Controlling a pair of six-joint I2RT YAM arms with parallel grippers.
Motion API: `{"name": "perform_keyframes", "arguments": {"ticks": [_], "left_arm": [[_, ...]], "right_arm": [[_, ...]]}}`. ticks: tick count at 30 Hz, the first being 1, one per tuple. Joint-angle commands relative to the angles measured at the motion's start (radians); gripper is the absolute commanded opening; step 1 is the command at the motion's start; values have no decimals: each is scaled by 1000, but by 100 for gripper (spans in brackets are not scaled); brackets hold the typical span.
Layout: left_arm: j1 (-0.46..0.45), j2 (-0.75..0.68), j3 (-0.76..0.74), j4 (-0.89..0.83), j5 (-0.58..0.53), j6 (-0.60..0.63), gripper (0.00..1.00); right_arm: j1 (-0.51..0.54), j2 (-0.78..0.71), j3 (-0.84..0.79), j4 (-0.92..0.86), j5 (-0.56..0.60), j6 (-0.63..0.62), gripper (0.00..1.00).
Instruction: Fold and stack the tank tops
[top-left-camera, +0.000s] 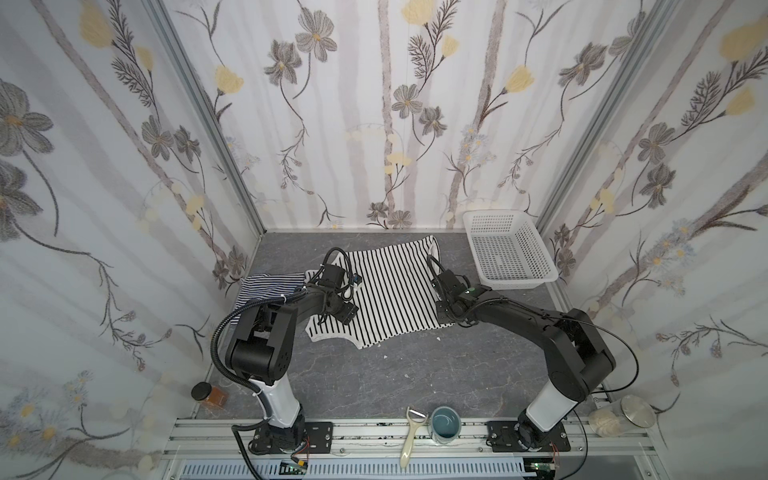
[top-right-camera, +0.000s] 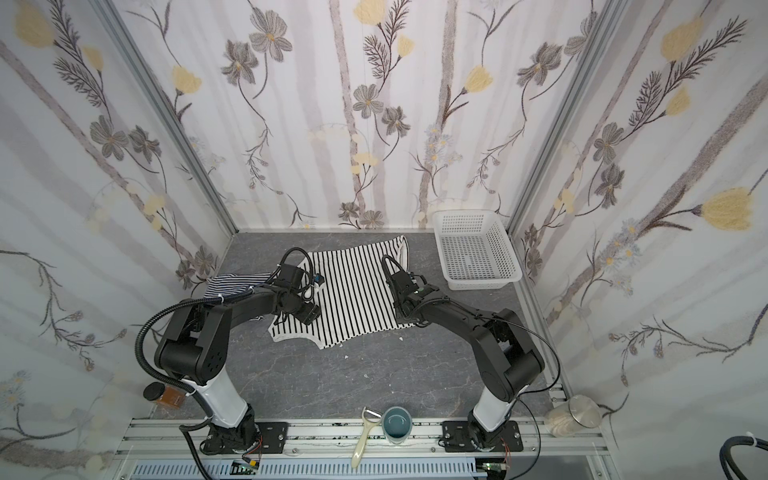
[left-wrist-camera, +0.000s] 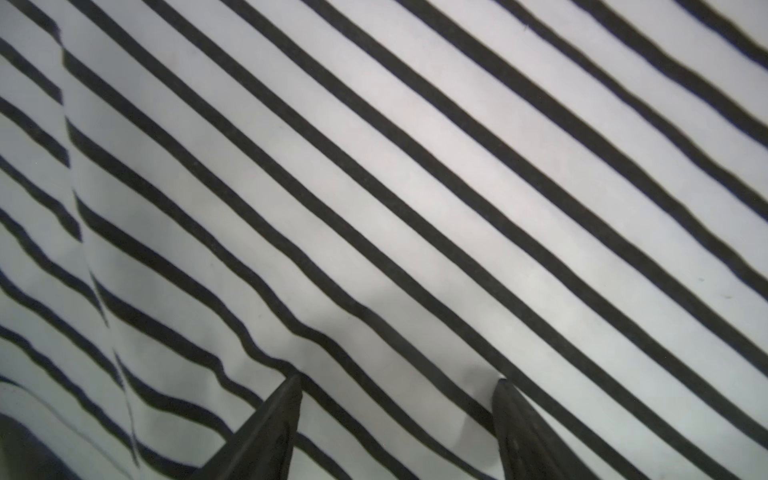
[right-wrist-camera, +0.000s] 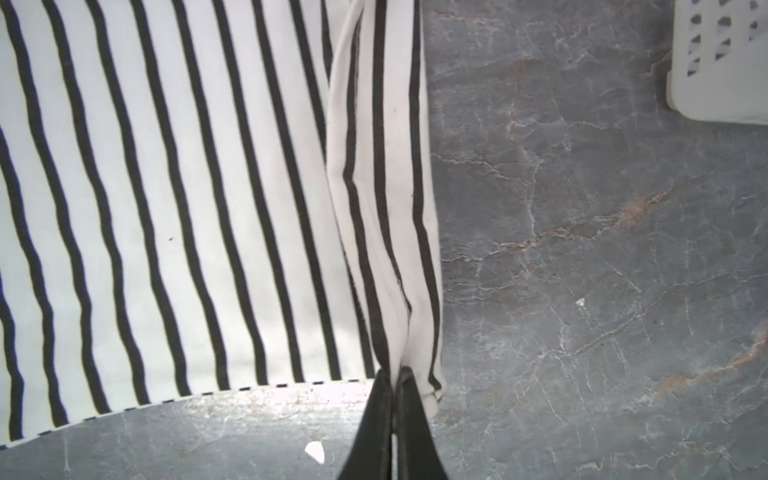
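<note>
Wide-striped tank top (top-left-camera: 395, 291): spread flat mid-surface (top-left-camera: 415, 374), toward the back edge.
Its long axis: left to right across the surface, slightly skewed. The stripes run roughly back to front.
Its ends: scooped cut-outs sit at the near-left corner. A straight edge parallel to the stripes faces the right edge.
Navy tank top (top-left-camera: 266, 284): lying flat by the left edge, just beside the wide-striped one and partly under the left arm. I cannot tell which way it points.
Left claw (left-wrist-camera: 399, 380): jaws spread wide, gripping nothing, fingertips (left-wrist-camera: 270, 424) right at the striped cloth.
Right claw (right-wrist-camera: 397, 370): pinched tight on a raised fold at the top's right near corner.
Basket (top-left-camera: 521, 283): back right corner, apart from both tops.
</note>
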Motion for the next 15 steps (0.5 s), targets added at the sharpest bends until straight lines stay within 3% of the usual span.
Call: {"name": "perform_keyframes", "arguments": {"ticks": [1, 3, 6, 13, 15], "left_arm": [[21, 17, -8, -130, -128, 96, 74], [33, 16, 2, -131, -132, 107, 74], [42, 19, 12, -132, -127, 119, 74], [54, 39, 24, -132, -130, 133, 74], [57, 40, 25, -132, -137, 143, 74]], "right_arm": [[-69, -65, -74, 129, -206, -4, 2], [-121, -100, -132, 182, -300, -3, 3], [-175, -124, -194, 222, -354, -2, 4], [-258, -163, -304, 292, -411, 39, 8], [-264, -167, -345, 282, -371, 50, 17]]}}
